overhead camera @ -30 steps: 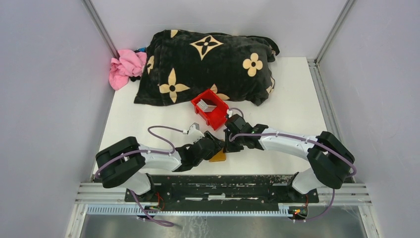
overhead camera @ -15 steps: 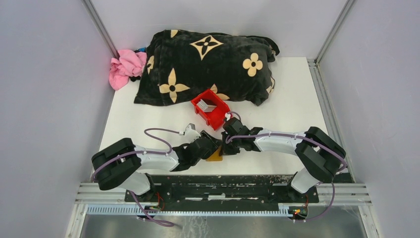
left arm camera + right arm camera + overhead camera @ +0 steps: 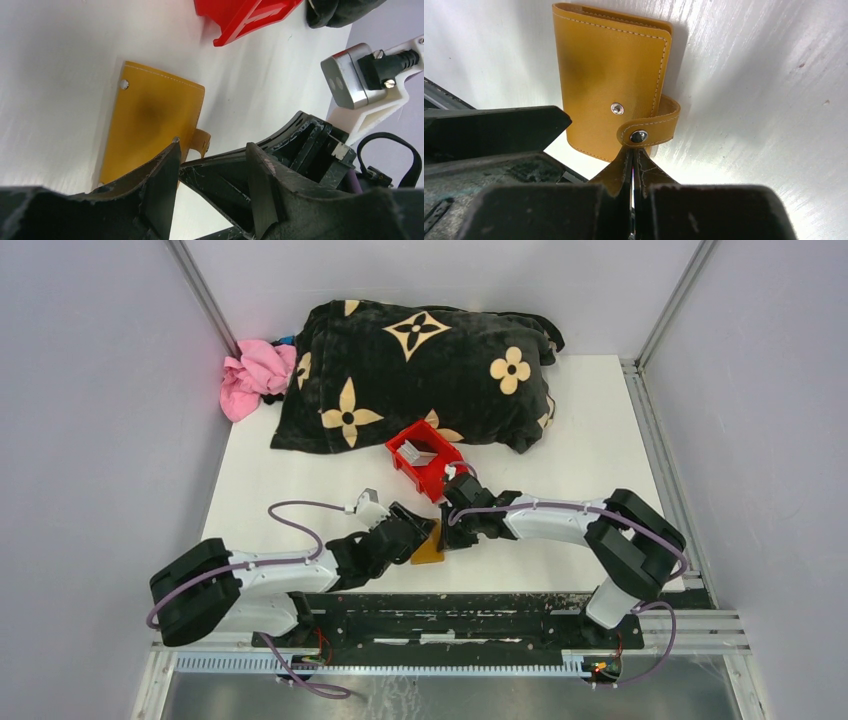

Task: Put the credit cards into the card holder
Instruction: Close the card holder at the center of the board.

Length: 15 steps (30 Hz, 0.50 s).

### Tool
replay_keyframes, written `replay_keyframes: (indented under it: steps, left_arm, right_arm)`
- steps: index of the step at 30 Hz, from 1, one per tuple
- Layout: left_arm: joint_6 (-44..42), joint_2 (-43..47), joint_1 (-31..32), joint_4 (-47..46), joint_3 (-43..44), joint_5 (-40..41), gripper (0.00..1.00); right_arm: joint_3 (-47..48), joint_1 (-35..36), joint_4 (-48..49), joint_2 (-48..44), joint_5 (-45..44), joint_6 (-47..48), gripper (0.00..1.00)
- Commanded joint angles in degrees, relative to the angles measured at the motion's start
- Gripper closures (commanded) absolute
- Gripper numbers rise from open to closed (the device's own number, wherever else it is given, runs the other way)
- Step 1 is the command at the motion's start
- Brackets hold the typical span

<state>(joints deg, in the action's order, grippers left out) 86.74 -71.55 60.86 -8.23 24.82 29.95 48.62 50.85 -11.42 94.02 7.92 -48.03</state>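
The card holder (image 3: pixel 611 85) is lying folded shut and flat on the white table (image 3: pixel 600 440) at the near edge, right between the two arms, and its strap (image 3: pixel 649 129) is looping round the side with the snap sitting off its stud, so it is looking unfastened. The right gripper (image 3: pixel 632 156) is pointing straight at that strap with its fingers pressed together, tips meeting the strap's lower edge. Whether a sliver of leather is nipped between them, I cannot tell. My read is that it is working the flap so the holder can be opened. From the other side the left gripper (image 3: pixel 212 149) is sitting with its fingers spread apart and holding nothing, raised above the table clear of the holder and drawing away while the right one is at the strap. The credit cards (image 3: pixel 418 452) are waiting untouched in the red bin (image 3: pixel 437 481) just beyond the grippers, close at hand for the loading step, which by the look of it is not yet begun. Further back a black flowered blanket (image 3: pixel 420 370) and a pink cloth (image 3: pixel 255 375) are lying well apart from the action.
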Motion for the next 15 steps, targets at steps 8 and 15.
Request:
replay_keyframes:
  steps: [8,15]
  left_arm:
    - [-3.1,6.5,0.1,7.4,-4.3,4.5,0.43]
    - [-4.6,5.5,0.1,7.7,-5.7,3.8,0.44]
  right_arm:
    - [6.8,-1.8,-6.8,2.8,-3.2,6.6,0.99]
    - [10.5,-2.0,-9.6,5.4,-2.6,9.2,0.99]
